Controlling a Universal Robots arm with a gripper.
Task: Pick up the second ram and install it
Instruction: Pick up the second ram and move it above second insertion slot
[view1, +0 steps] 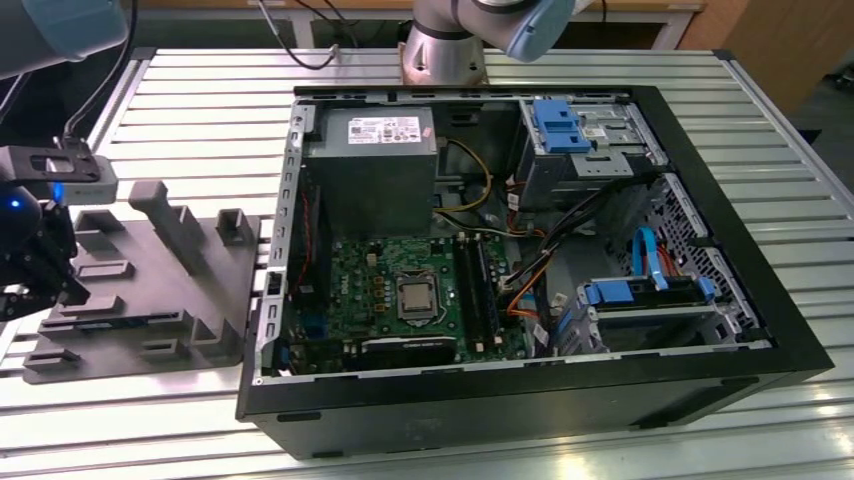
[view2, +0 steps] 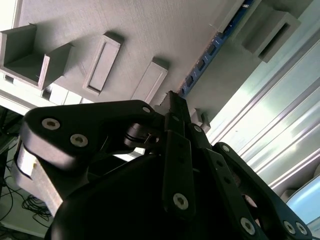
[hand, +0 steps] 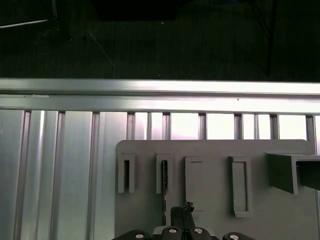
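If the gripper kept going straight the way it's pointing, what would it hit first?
Probably the grey tray, right beside the memory stick standing in its slot; the gripper points down at it, though depth is unclear.

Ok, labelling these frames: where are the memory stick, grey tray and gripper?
Memory stick (view2: 200, 67): second wrist view, middle of its dark long edge.
Grey tray (hand: 215, 149): first wrist view, bare flat surface near its rim.
Gripper (view2: 174, 100): second wrist view, at its tip.

The white label (view1: 384, 127) on the power supply bears unreadable print.
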